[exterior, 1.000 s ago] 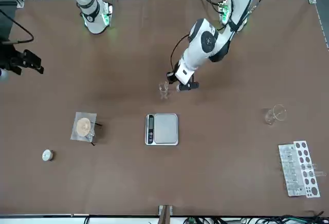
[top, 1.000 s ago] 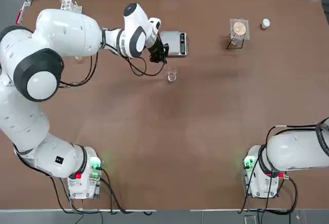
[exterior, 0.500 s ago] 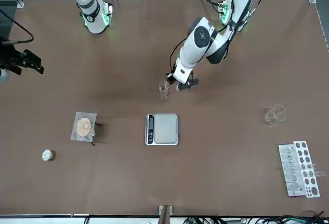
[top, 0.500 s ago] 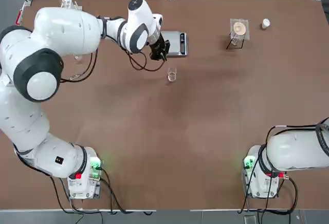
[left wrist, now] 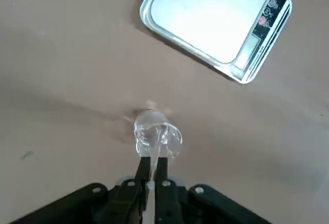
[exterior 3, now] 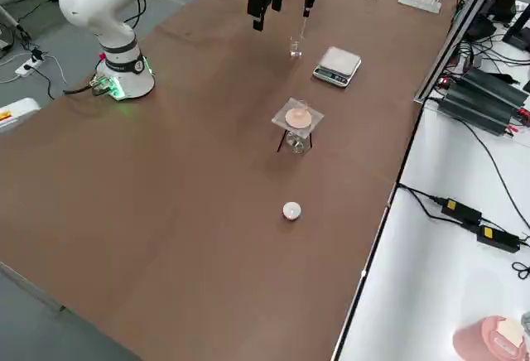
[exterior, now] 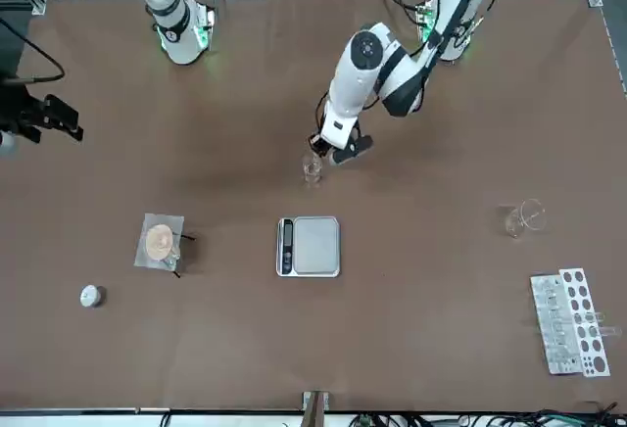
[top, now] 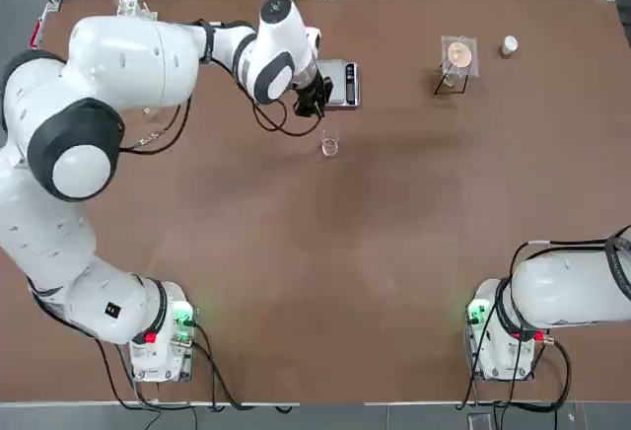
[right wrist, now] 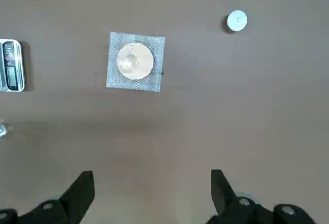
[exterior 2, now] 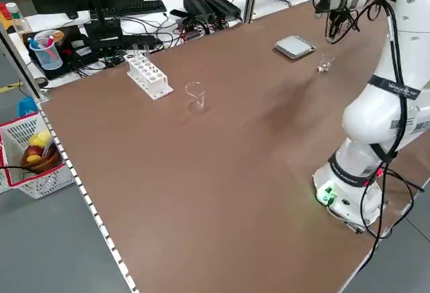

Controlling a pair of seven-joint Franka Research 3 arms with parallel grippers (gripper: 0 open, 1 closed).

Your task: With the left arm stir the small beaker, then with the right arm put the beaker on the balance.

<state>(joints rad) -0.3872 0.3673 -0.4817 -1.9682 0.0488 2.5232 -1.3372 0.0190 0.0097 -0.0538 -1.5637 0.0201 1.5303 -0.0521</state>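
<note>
Overhead, the left gripper (top: 313, 107) clenches a thin glass rod (left wrist: 152, 154) above the small beaker (top: 329, 143); right gripper (right wrist: 149, 193) parked, fingers spread.

Brown table (top: 375, 243). White arms with dark grey joint rings (top: 69, 144). Clear glass small beaker (top: 329, 143). Grey balance (exterior: 309, 247), silver plate, black button panel. White test-tube rack (exterior: 565, 321). Green lights at arm bases (top: 183, 319).

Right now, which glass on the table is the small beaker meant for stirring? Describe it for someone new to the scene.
Find the balance, the flat grey scale with a silver plate. The small beaker stands on the bare table on the robot's side of it, under the left gripper. It is tiny, clear and narrower than the other glass near the white rack.
</note>
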